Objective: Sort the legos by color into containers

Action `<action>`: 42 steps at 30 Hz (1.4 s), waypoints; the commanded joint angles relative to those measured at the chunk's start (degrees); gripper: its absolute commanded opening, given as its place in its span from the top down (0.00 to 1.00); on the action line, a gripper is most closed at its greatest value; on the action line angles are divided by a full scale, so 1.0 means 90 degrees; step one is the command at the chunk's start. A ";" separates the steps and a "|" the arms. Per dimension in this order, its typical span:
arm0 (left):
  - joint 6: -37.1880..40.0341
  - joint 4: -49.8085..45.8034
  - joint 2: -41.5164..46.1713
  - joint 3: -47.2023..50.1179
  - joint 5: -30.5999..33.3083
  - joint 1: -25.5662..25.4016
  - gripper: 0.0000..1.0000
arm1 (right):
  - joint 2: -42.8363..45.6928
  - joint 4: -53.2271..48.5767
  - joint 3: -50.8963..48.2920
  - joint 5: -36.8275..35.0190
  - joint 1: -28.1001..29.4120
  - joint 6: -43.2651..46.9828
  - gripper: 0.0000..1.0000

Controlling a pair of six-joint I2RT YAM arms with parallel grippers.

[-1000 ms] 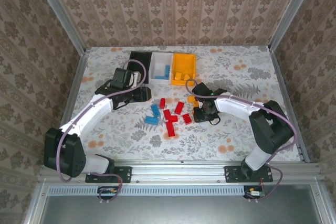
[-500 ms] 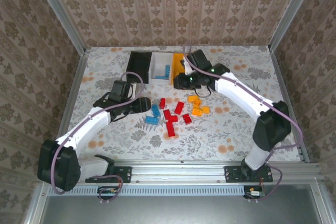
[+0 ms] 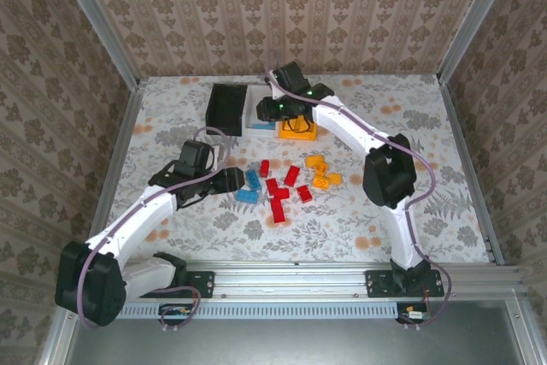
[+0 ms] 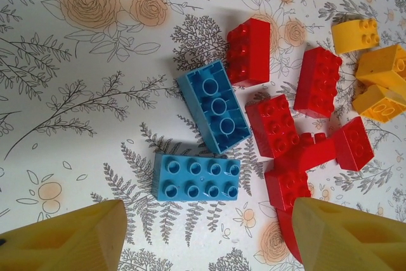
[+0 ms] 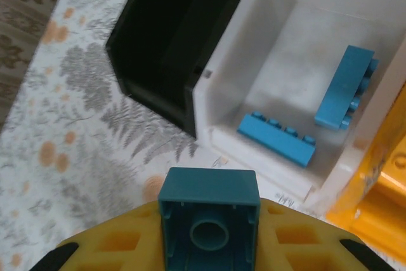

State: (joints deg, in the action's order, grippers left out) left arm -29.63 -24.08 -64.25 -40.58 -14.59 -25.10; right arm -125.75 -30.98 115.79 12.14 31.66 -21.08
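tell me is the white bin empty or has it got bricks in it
Not empty: one blue brick and a second blue brick lie inside the white bin.

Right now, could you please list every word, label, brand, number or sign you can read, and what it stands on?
None can be read.
The studs of the blue brick and the red bricks show no legible mark; if any is embossed, it is too small to tell.
The white bin, black bin and wallpaper carry no lettering.
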 commanded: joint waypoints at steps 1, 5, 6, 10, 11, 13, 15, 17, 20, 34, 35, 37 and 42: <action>-0.0097 -0.0188 0.0117 0.0084 -0.0020 -0.0043 0.29 | -0.0420 0.0464 0.0422 -0.0506 0.0114 0.0446 0.68; -0.0134 -0.0187 0.0107 0.0151 -0.0020 -0.0065 0.29 | -0.1005 0.0389 0.1044 -0.0823 0.0172 0.0713 0.68; -0.0135 -0.0188 0.0107 0.0162 -0.0012 -0.0067 0.29 | -0.1199 0.0284 0.1296 -0.0872 0.0174 0.0738 0.68; -0.0147 -0.0199 0.0107 0.0182 0.0019 -0.0062 0.29 | -0.1949 -0.0342 0.2422 -0.0885 0.0183 0.0771 0.68; -0.0155 -0.0197 0.0107 0.0182 0.0019 -0.0063 0.29 | -0.2109 -0.0475 0.2680 -0.0907 0.0183 0.0780 0.67; -0.0168 -0.0215 0.0107 0.0182 0.0038 -0.0063 0.29 | -0.2448 -0.0741 0.3214 -0.0942 0.0171 0.0799 0.67; -0.0184 -0.0225 0.0132 0.0184 0.0054 -0.0068 0.29 | -0.2639 -0.0887 0.3517 -0.0948 0.0174 0.0810 0.67; -0.0199 -0.0240 0.0149 0.0192 0.0068 -0.0063 0.29 | -0.2704 -0.0858 0.3570 -0.0967 0.0174 0.0795 0.66; -0.0194 -0.0268 0.0176 0.0202 0.0090 -0.0065 0.29 | -0.2765 -0.0847 0.3562 -0.0986 0.0174 0.0790 0.63; -0.0190 -0.0294 0.0263 0.0197 0.0146 -0.0062 0.28 | -0.2552 -0.1007 0.3536 -0.1018 0.0161 0.0850 0.48; -0.0195 -0.0289 0.0264 0.0193 0.0146 -0.0063 0.28 | -0.2464 -0.1017 0.3513 -0.1004 0.0164 0.0853 0.48; -0.0194 -0.0276 0.0266 0.0174 0.0146 -0.0063 0.28 | -0.2153 -0.1011 0.3359 -0.0908 0.0179 0.0839 0.48; -0.0204 -0.0269 0.0225 0.0087 0.0210 -0.0258 0.27 | -0.1033 -0.1521 0.2776 -0.0554 0.0198 0.0714 0.44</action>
State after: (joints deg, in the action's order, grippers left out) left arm -30.46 -25.30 -63.07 -39.05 -13.43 -26.04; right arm -145.01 -40.60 141.93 4.97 33.17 -14.59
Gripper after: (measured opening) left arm 0.727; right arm 0.551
